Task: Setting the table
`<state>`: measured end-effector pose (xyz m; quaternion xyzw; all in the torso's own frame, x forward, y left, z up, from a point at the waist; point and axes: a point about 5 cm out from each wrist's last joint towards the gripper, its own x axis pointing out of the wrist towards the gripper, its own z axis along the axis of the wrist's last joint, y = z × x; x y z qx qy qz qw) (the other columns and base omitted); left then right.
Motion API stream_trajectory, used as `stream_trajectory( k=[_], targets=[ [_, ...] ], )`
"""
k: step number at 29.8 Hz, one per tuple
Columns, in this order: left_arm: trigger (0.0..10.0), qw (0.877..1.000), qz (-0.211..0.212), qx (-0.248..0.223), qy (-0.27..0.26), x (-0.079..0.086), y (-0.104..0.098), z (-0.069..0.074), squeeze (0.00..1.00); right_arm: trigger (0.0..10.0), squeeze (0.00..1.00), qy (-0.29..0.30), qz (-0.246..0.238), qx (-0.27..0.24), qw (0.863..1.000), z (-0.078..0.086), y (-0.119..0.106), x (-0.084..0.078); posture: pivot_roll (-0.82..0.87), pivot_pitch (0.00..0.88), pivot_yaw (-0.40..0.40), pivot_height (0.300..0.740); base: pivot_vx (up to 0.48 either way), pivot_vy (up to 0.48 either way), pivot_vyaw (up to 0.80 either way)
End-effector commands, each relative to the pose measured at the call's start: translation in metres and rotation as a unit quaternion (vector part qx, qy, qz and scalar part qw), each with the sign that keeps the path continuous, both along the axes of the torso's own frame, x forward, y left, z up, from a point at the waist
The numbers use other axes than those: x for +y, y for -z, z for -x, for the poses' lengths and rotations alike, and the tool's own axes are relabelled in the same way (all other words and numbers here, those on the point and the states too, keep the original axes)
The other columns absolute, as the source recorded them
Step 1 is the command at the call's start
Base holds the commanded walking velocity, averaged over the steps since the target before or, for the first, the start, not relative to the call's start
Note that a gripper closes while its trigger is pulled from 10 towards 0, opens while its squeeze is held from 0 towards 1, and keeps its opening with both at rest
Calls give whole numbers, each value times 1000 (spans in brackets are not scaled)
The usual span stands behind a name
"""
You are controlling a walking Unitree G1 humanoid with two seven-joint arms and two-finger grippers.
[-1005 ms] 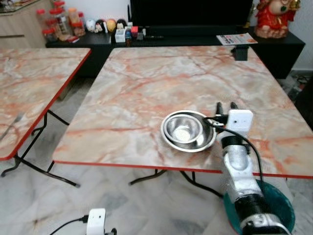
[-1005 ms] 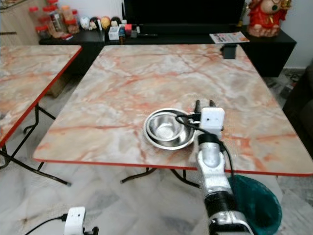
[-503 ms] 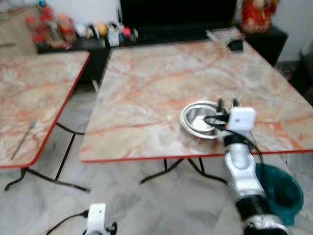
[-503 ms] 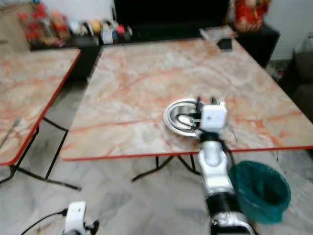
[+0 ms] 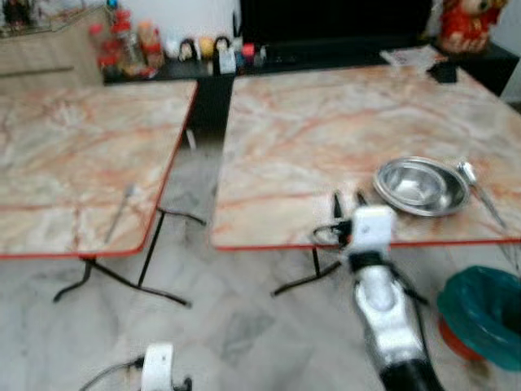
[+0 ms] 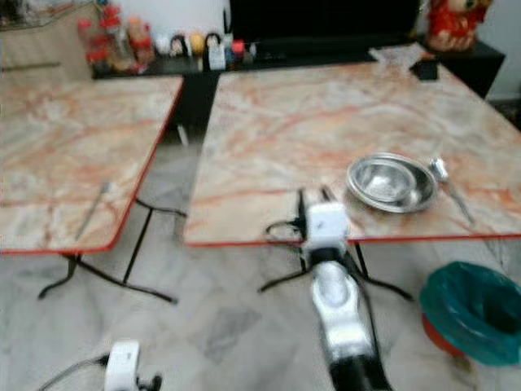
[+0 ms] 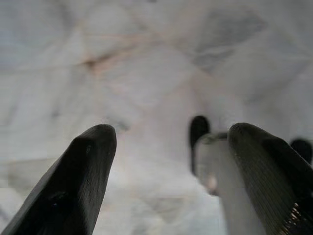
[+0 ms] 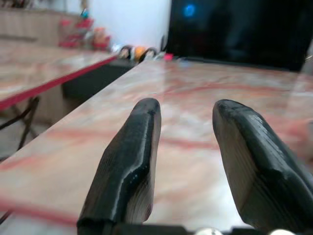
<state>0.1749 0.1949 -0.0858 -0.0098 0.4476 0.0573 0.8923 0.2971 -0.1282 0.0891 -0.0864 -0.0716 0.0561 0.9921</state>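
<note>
we see two folding tables with pink-veined marble tops and red edges, one on the left (image 5: 73, 163) and one on the right (image 5: 342, 130), standing side by side on black metal legs with a narrow gap between them. the floor (image 5: 236, 326) beneath is pale grey marble tile, and a teal bin (image 5: 482, 314) sits on it near the right table's front corner. along the far white wall (image 5: 195, 16) we make out a long black cabinet (image 5: 326, 59) with small jars and ornaments on top, a dark screen (image 5: 334, 18) above it, a red figurine (image 5: 466, 24) at its right end, and a light wooden sideboard (image 5: 49, 53) to the left.
</note>
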Motion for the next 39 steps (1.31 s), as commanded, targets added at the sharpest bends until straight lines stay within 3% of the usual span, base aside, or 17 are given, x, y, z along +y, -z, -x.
stream_trajectory(
  k=[1, 2, 7, 13, 16, 18, 20, 21, 22, 27, 28, 35, 39],
  targets=[
    [10000, 1000, 7, 0, -3, -4, 1, 0, 0, 10000, 0, 11, 17, 3, 1000, 1, 3, -11, -17, 36, 69, 740, 0, 480, 0],
    [10000, 1000, 7, 0, -2, -4, 1, 0, 0, 10000, 0, 11, 28, 17, 999, 6, 12, -15, -15, 37, 68, 740, 0, 480, 0],
    [10000, 1000, 7, 0, -2, -4, 1, 0, 0, 10000, 0, 12, 31, 22, 999, 8, 15, -16, -15, 37, 68, 740, 0, 480, 0],
    [10000, 1000, 5, 0, -3, -3, 1, 1, 0, 10000, 0, 16, 54, 103, 993, 27, 56, -28, -12, 37, 68, 740, 0, 430, 0],
    [10000, 1000, 5, 0, -3, -3, 1, 1, 0, 10000, 0, 18, 61, 123, 990, 32, 65, -30, -12, 37, 69, 740, 0, 424, 0],
    [10000, 1000, 5, 0, -3, -3, 1, 1, 0, 10000, 0, 26, 59, 148, 987, 35, 74, -33, -7, 34, 71, 740, 0, 420, 0],
    [10000, 1000, 4, 0, -2, -3, 1, 1, 0, 10000, 0, 43, 45, 205, 977, 43, 94, -40, -9, 30, 74, 740, 0, 450, 0],
    [10000, 1000, 4, 0, -2, -3, 1, 1, 0, 10000, 0, 43, 45, 205, 977, 43, 94, -40, -9, 30, 74, 740, 0, 420, 0],
    [10000, 1000, 3, 1, -1, -2, 1, 1, 0, 10000, 0, 60, 26, 268, 961, 52, 113, -46, -7, 28, 75, 740, 0, 412, 0],
    [10000, 1000, -2, -1, 6, -1, 0, -1, 0, 10000, 0, 96, 6, 399, 912, 84, 150, -55, 3, 9, 77, 740, 0, 233, 0],
    [10000, 1000, -2, -1, 6, -1, 0, -1, 0, 10000, 0, 96, 6, 399, 912, 84, 150, -55, 3, 9, 77, 740, 0, 0, 0],
    [10000, 1000, -2, 1, 18, 0, -1, -2, 0, 10000, 0, 113, 0, 487, 866, 117, 172, -59, 19, 0, 86, 740, 0, 0, 0],
    [10000, 1000, -4, 4, 17, 1, -1, -2, 0, 10000, 0, 118, -13, 489, 864, 116, 172, -58, 13, 0, 90, 740, 0, 0, 0]
  ],
)
